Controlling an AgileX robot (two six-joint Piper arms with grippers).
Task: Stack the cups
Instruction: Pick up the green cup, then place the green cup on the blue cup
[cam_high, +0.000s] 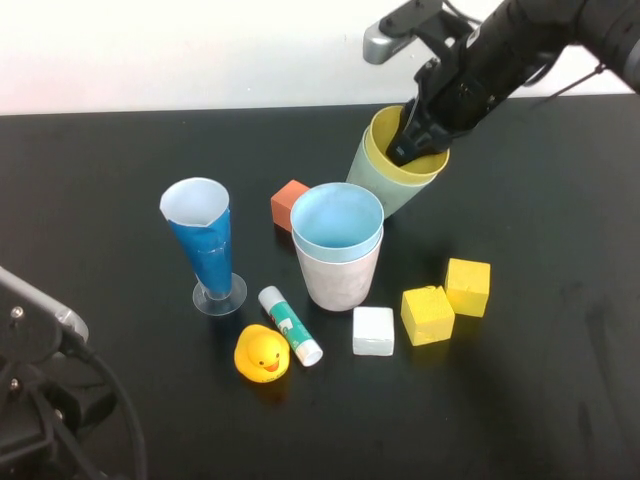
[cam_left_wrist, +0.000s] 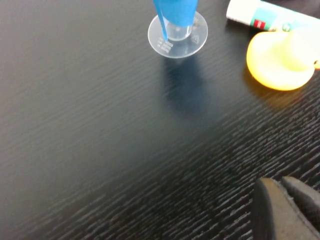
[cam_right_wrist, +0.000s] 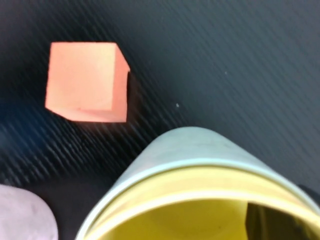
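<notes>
Four cups are in two nested pairs, one standing on the table and the other held up in my right gripper. The light blue cup (cam_high: 337, 220) is sitting inside the pink cup (cam_high: 338, 277), and the yellow cup (cam_high: 400, 148) is sitting inside the mint green cup (cam_high: 378, 180), just behind the pink cup and to its right.

One tall blue glass (cam_high: 203, 245) is standing to the left of the pink cup.

Four blocks are lying around the pink cup: one orange block (cam_high: 288, 204) behind it to the left, one white block (cam_high: 373, 331) in front, and two yellow blocks (cam_high: 427, 314) (cam_high: 467, 287) to the right.

One rubber duck (cam_high: 262, 355) and one glue stick (cam_high: 290, 325) are lying in front of the pink cup, to its left.
</notes>
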